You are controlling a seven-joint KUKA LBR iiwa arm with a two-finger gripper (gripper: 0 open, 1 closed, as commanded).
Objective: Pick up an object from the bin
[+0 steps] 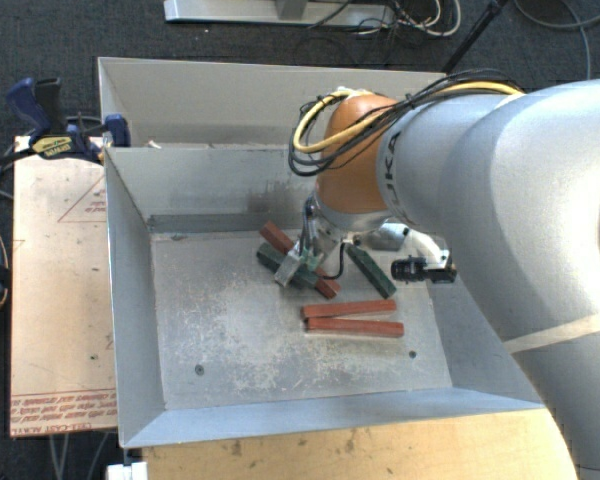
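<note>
gripper down in the stick heap, grasp not yet confirmed

the gripper [301, 265] is low over the bin's floor, toward the middle of the far half, pressed into a small heap of sticks. whether it is open or closed, and whether it has hold of anything, cannot be told from here. right beside it lie a dark green stick [272, 260] and a red-brown stick [276, 235] on the left-hand side, and a short red-brown piece [326, 289] pokes out from under it toward the near edge. the step in hand looks like the reach or the grasp, with lifting not yet begun.

the next move likely calls for a firm hold on one stick alone and a straight lift, since the pieces cross and touch and a neighbour could be dragged along.

further out, a second green stick [371, 272] slants toward the right wall. two long red-brown bars [348, 310] [355, 329] lie side by side nearer the front. a white-and-black thing [420, 264] sits close to the right wall.

the bin [230, 368] is grey metal, its floor scuffed and speckled. around it is dark carpet [130, 8] with cables [420, 3] beyond the far edge.
</note>
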